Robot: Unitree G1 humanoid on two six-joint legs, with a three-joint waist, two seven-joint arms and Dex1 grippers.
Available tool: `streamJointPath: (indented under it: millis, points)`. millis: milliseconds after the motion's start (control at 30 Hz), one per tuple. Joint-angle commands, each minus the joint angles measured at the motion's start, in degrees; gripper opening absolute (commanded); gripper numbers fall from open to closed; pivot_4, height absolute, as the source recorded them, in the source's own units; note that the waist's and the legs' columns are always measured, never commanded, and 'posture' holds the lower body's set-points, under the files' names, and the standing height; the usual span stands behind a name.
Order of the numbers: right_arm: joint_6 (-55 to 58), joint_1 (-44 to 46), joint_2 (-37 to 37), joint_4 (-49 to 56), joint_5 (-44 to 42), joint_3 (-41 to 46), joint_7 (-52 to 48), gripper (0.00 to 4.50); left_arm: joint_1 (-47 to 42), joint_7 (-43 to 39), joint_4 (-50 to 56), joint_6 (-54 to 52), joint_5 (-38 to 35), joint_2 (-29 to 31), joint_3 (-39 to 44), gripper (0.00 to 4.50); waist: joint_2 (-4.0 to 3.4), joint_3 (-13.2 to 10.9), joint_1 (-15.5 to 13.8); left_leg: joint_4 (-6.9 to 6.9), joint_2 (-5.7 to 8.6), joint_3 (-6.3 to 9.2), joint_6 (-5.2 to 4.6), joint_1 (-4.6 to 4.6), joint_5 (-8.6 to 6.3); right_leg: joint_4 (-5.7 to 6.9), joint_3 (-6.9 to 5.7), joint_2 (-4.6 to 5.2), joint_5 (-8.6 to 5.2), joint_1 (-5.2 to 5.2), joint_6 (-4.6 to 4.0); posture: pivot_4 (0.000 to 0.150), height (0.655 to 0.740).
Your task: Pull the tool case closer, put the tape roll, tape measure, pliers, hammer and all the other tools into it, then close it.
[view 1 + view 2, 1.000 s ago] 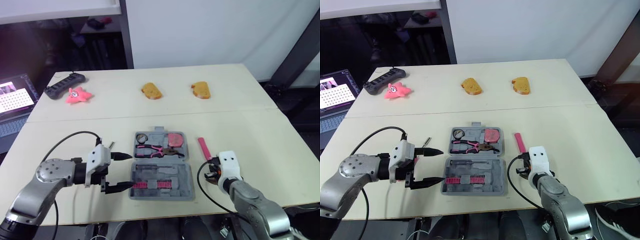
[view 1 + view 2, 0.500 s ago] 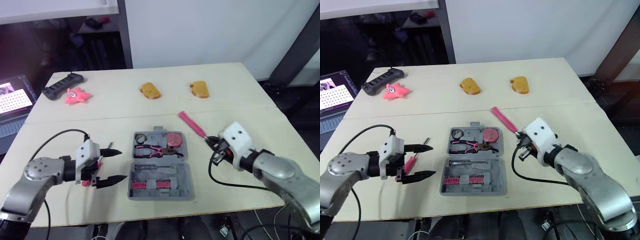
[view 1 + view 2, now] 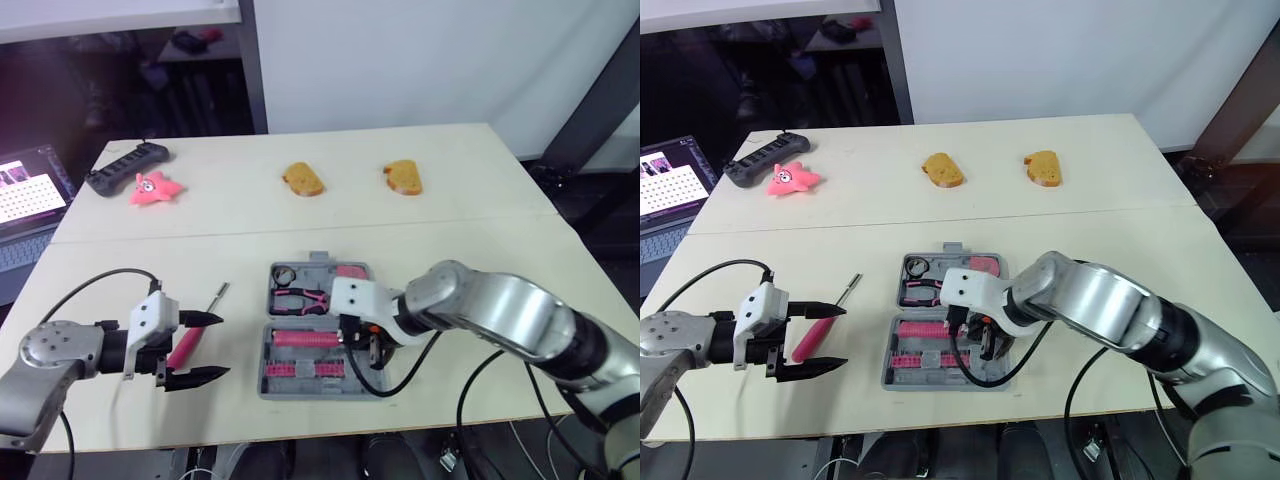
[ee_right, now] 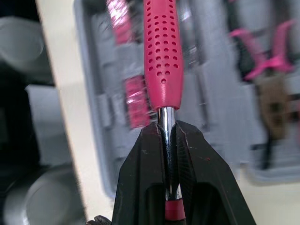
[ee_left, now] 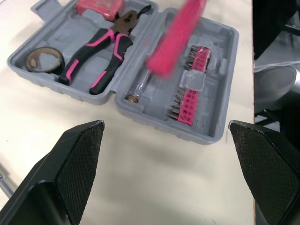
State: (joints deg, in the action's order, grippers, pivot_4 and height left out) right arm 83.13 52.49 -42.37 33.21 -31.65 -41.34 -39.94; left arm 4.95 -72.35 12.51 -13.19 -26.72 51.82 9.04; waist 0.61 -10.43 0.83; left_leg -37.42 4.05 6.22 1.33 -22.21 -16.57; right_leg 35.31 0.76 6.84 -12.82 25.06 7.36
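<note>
Robot lab, bare pale table (image 3: pixel 480 215), laptop (image 3: pixel 25 195), scattered toys

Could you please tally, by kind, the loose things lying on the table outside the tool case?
Bread-like pieces: 2
Pink star toy: 1
Black controller: 1
Pink-handled screwdriver: 1
Total: 5
</note>
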Motion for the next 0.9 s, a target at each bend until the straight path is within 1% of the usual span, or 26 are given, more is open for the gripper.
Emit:
streamJointPath:
  millis: [33,167,267,433,900]
  points:
    - [1.7,4.0,1.7,-1.1,2.3,-3.3,1.4,0.03,0.5,-0.4,1.5,0.8,-0.2,0.6,1.2,4.5,0.0,0.0,0.0,0.0,0.01,0.0,0.02,-0.02,0.01,0.05,0.0,0.0,0.0,0.06,-0.01,0.15,0.74]
    - [3.4,6.5,4.3,-3.6,3.3,-6.8,2.4,0.03,0.8,-0.2,2.0,0.6,-0.3,0.4,1.0,4.5,-0.01,0.0,0.2,0.04,0.02,-0.01,0.06,-0.04,0.03,0.11,0.01,-0.02,0.01,0.16,-0.02,0.15,0.74]
    - [5.0,8.0,7.4,-5.9,3.6,-7.2,3.6,0.03,0.9,0.0,2.2,0.6,-0.3,0.2,0.7,4.5,-0.01,0.0,0.3,0.03,0.02,-0.02,0.07,-0.09,0.04,0.12,0.01,-0.03,0.01,0.22,-0.02,0.15,0.74]
    - [8.2,9.0,10.3,-6.4,2.3,-7.3,4.0,0.03,0.8,0.0,2.3,0.5,-0.5,-0.1,0.6,4.5,-0.02,0.0,0.2,0.03,0.02,-0.01,0.08,-0.11,0.05,0.14,0.01,-0.03,0.01,0.25,-0.03,0.15,0.74]
    - [9.4,6.2,14.0,-9.5,1.1,-8.8,8.5,0.03,1.4,1.0,4.7,-0.5,-0.8,-0.8,0.0,4.5,-0.03,0.0,0.5,0.04,0.02,-0.01,0.09,-0.11,0.05,0.17,0.02,-0.06,0.02,0.28,-0.03,0.15,0.74]
